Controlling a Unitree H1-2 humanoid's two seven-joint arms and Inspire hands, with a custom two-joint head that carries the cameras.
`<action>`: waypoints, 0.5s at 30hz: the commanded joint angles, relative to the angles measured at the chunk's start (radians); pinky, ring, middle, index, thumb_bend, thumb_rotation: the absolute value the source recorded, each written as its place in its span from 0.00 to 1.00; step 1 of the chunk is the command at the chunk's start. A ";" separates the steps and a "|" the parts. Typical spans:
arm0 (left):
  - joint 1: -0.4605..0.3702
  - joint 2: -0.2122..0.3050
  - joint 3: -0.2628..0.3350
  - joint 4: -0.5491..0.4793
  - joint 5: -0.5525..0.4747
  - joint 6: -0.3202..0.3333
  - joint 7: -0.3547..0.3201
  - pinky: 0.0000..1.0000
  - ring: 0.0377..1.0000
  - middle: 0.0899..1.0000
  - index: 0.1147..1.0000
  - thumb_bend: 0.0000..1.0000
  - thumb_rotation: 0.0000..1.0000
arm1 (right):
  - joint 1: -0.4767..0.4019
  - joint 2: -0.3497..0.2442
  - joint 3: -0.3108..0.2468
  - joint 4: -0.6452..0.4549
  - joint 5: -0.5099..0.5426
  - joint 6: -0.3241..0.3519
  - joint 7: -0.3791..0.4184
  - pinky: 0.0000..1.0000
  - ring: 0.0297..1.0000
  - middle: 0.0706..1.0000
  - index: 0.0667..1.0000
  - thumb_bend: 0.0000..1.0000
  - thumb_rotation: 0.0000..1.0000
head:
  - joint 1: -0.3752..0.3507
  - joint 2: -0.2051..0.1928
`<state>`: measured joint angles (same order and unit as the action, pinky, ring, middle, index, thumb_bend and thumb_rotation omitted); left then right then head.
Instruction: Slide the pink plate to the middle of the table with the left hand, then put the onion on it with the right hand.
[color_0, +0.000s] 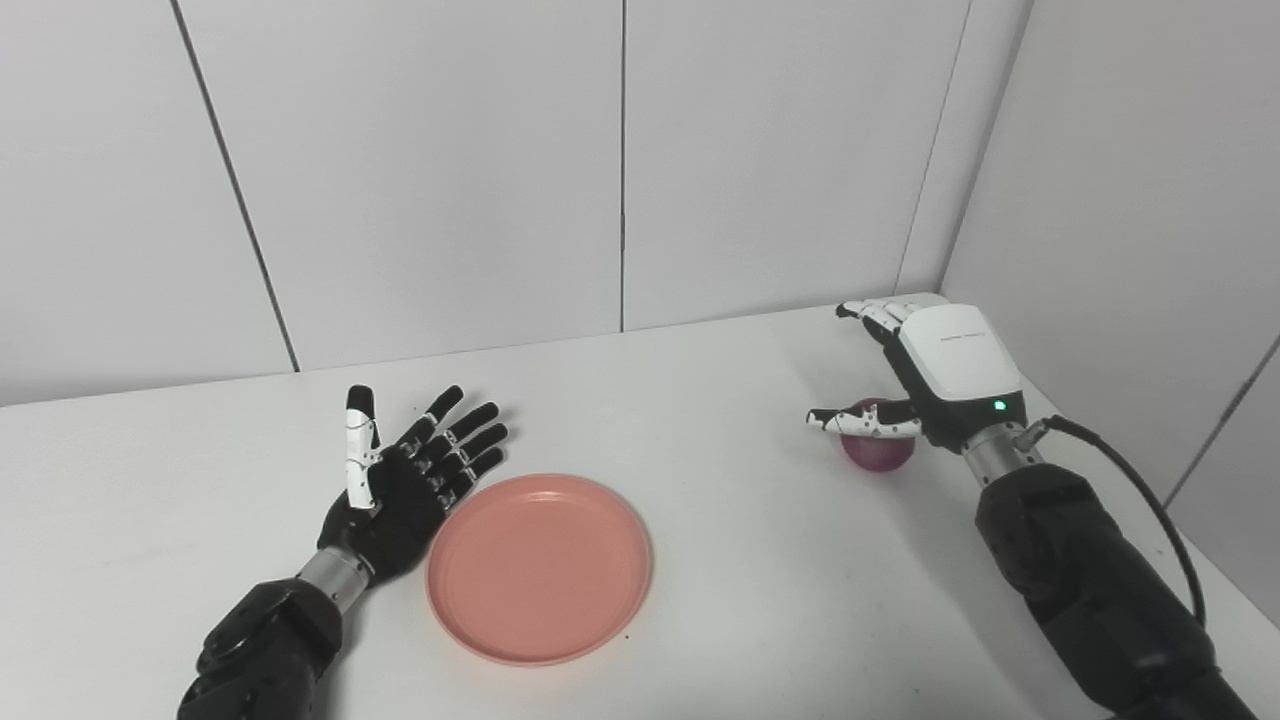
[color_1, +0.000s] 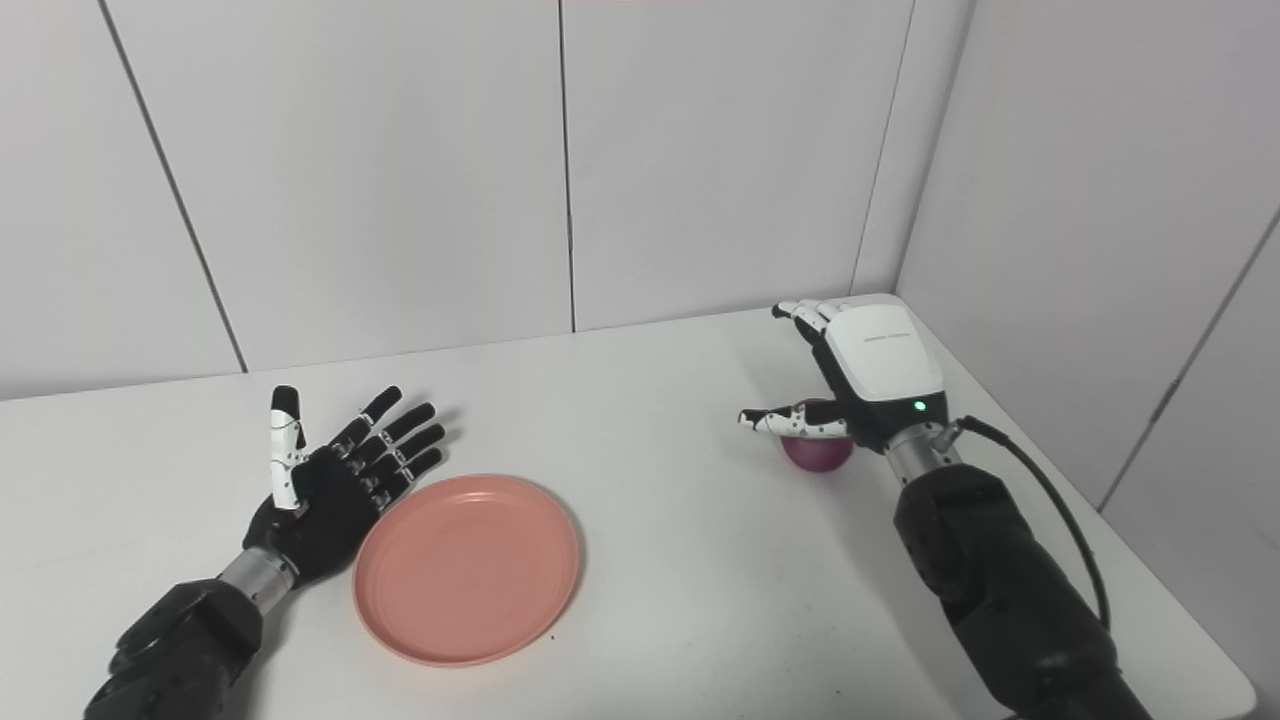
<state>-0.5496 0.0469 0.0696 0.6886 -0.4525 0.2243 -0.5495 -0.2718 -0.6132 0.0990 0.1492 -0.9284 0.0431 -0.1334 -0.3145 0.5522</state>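
The pink plate (color_0: 540, 567) lies flat on the white table (color_0: 720, 420), left of the middle and near the front. My left hand (color_0: 405, 480) is open, palm up, fingers spread, right beside the plate's left rim. The dark red onion (color_0: 878, 450) sits on the table at the right. My right hand (color_0: 925, 375) hovers over it, open, with fingers stretched beyond it and the thumb in front; only the top of the onion is hidden behind the thumb.
The table's right edge (color_1: 1150, 560) runs close to my right arm, and a black cable (color_0: 1150, 500) loops off the wrist. White wall panels (color_0: 620, 160) close the back and right side.
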 joint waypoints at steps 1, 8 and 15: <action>0.044 0.012 -0.006 0.064 0.037 0.037 0.035 0.95 0.86 0.84 1.00 0.83 1.00 | -0.061 -0.037 0.006 0.019 -0.017 -0.039 -0.050 0.59 0.72 0.77 0.75 0.88 0.71 | 0.003 0.001; 0.048 0.015 -0.003 0.065 0.036 0.035 0.033 0.95 0.86 0.83 0.99 0.83 1.00 | -0.092 -0.042 0.046 0.134 -0.010 -0.027 -0.062 0.58 0.72 0.76 0.76 0.85 0.76 | 0.009 0.003; 0.053 0.015 0.004 0.056 0.033 0.044 0.037 0.94 0.86 0.83 0.99 0.82 1.00 | -0.090 -0.006 0.043 0.191 0.072 -0.017 -0.059 0.53 0.69 0.75 0.75 0.83 0.77 | 0.013 0.007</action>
<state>-0.5479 0.0473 0.0776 0.6916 -0.4526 0.2169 -0.5543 -0.3207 -0.6122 0.1534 0.3552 -0.8749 0.0382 -0.1742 -0.3037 0.5568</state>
